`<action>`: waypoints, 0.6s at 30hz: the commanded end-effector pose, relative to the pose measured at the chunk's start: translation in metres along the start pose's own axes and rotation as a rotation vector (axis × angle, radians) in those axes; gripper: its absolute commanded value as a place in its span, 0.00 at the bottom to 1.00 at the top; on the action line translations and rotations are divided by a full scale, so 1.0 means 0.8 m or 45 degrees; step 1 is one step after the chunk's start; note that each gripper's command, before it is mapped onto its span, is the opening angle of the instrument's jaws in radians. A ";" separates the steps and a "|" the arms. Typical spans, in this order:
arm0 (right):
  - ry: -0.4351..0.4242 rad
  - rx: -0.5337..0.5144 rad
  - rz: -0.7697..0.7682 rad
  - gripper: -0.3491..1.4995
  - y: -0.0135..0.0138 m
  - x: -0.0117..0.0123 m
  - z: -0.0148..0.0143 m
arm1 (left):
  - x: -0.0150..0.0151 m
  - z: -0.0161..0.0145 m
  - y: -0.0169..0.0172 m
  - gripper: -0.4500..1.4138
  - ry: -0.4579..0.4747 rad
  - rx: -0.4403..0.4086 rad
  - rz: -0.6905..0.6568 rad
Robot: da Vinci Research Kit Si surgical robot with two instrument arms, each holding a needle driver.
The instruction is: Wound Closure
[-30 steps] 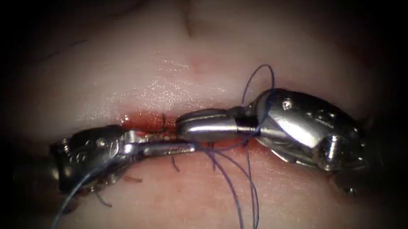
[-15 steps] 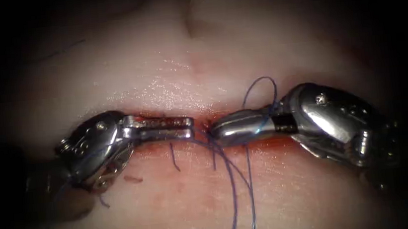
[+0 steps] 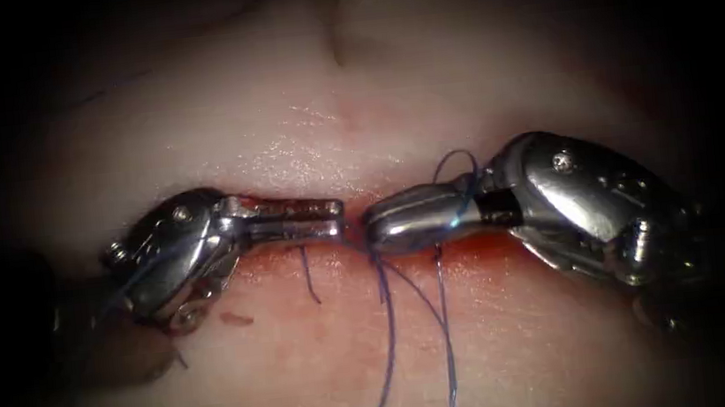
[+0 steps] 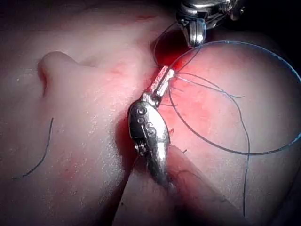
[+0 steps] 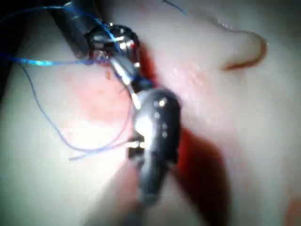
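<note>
Endoscope view, tissue (image 3: pixel 319 119): I see the cut (image 3: pixel 356 226) running across it, wet with red fluid (image 3: pixel 473 250).
Endoscope view, left claw (image 3: pixel 339 221): clenched; its tip lies on the cut, tip to tip with the other tool. I judge it grips thread, but I cannot confirm this.
Endoscope view, right claw (image 3: pixel 368 226): clenched, with a loop of thread (image 3: pixel 457 168) wound around it behind the tip; I read this as a knot throw held on the tool.
Endoscope view, thread tails (image 3: pixel 441 329): these hang from between the two tips toward the near edge, slack.
Endoscope view, cut ends of thread (image 3: pixel 309 279): short, standing at the cut, from stitches already laid.
Needle: I cannot place it, so I take neither claw to hold it.
Left wrist view, left claw (image 4: pixel 168 74): on the red cut, beside a wide slack ring of thread (image 4: pixel 263 150).
Right wrist view, right claw (image 5: pixel 117 66): meets the other tool at the cut; thread (image 5: pixel 42 61) trails off sideways.
</note>
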 end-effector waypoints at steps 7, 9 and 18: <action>-0.157 0.217 -0.031 0.00 0.0006 -0.0014 0.0026 | -0.0014 0.0007 0.0002 0.00 0.000 0.005 -0.014; -0.192 0.262 -0.043 0.00 0.0005 -0.0015 0.0033 | -0.0015 0.0008 0.0000 0.00 0.000 0.005 -0.014; -0.384 0.470 -0.075 0.00 -0.0002 -0.0018 0.0051 | -0.0007 0.0009 -0.0005 0.00 0.005 0.002 -0.038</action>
